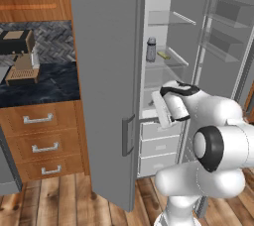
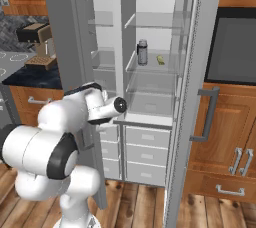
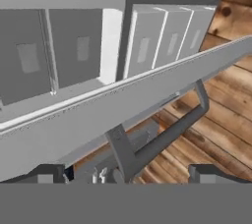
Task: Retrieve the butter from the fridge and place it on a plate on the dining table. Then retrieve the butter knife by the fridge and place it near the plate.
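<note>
- Fridge (image 2: pixel 150 107) doors open — butter (image 2: pixel 161 60) on a shelf beside a bottle (image 2: pixel 142 52).
- Gripper (image 3: pixel 128 173) wide open, empty, near a door handle (image 3: pixel 162 137).

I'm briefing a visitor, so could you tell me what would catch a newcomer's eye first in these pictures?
The tall grey fridge stands wide open, white inside with clear shelves. On a middle shelf sit a grey bottle and, to its right, the small yellow butter. The open tool points at a door's bar handle.
</note>
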Robot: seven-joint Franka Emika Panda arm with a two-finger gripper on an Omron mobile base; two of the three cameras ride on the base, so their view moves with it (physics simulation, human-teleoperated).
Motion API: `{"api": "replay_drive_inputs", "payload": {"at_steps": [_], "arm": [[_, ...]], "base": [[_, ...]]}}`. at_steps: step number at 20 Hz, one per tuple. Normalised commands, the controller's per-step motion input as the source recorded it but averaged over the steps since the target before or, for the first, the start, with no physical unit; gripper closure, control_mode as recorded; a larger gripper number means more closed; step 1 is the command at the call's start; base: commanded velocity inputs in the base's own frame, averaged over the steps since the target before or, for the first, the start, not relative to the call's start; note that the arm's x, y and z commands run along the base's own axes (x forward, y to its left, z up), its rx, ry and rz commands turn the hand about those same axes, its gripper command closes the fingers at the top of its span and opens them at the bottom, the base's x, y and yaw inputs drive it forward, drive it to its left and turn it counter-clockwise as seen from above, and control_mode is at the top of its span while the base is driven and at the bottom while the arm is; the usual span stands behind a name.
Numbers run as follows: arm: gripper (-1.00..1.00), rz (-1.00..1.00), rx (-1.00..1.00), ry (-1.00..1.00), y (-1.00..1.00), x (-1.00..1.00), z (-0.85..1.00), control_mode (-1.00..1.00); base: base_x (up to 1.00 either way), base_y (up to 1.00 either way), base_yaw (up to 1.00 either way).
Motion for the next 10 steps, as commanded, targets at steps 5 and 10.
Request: {"api": "replay_drive_inputs", "payload": {"at_steps": [5, 10], "arm": [[-1.00, 0.01, 0.07, 0.15, 0.42, 0.28, -0.08, -1.00], [-1.00, 0.00, 0.03, 0.22, 0.18, 0.33, 0.00, -1.00]], "base": [[0.00, 0.00, 0.00], [0.00, 0.00, 0.00]]}}
